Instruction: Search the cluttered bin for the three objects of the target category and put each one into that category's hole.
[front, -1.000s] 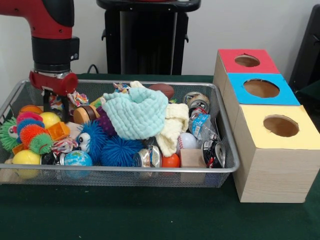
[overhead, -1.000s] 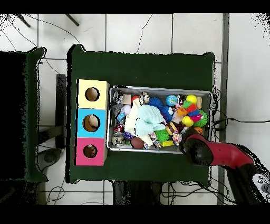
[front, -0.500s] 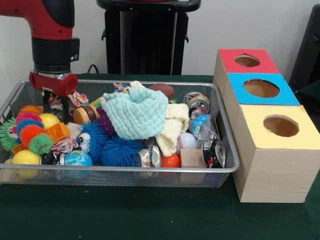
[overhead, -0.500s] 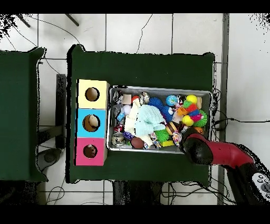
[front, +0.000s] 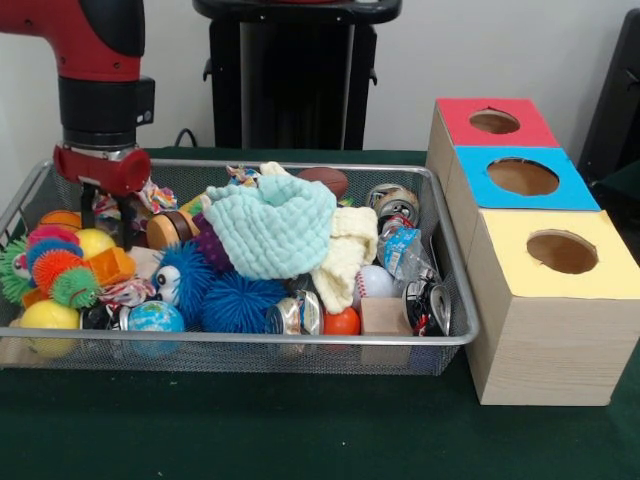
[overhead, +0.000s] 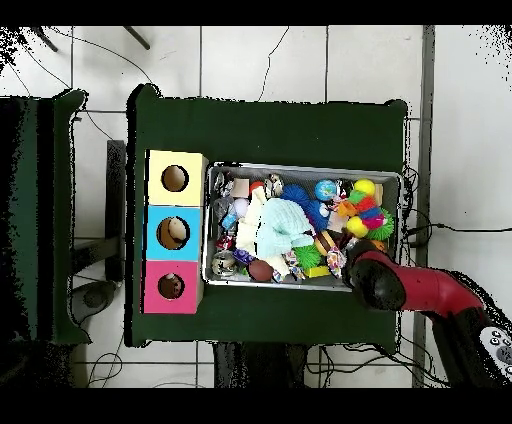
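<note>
Front-view directions. Green bench (front: 300, 430) carries the wire-mesh bin (front: 455, 335) on the left and three hole-topped boxes in a row on the right: yellow box (front: 560, 300) nearest, blue box (front: 525, 180) in the middle, red box (front: 495, 122) farthest.

Red arm (front: 100, 60) comes down over the bin's far-left corner. Tool (front: 108, 215) hangs down in the clutter there, two dark fingers (front: 88, 205) visible with a gap between, so it reads as open and holding nothing.

Key relation: target category isn't stated, so I can't tell which items count. Most of what is in the bin lies right and nearward of the tool; all the holes are well apart to the far right, across the bin's full long axis.

Close to the tool: wooden cylinder (front: 165, 229), just beside it on the right, lying on its side with its round end face toward the camera. Light blue cloth (front: 275, 230) heaps mid-bin. Yellow ball (front: 48, 315) and small globe ball (front: 155, 317) sit at the near-left rim; no axis to align on either.
</note>
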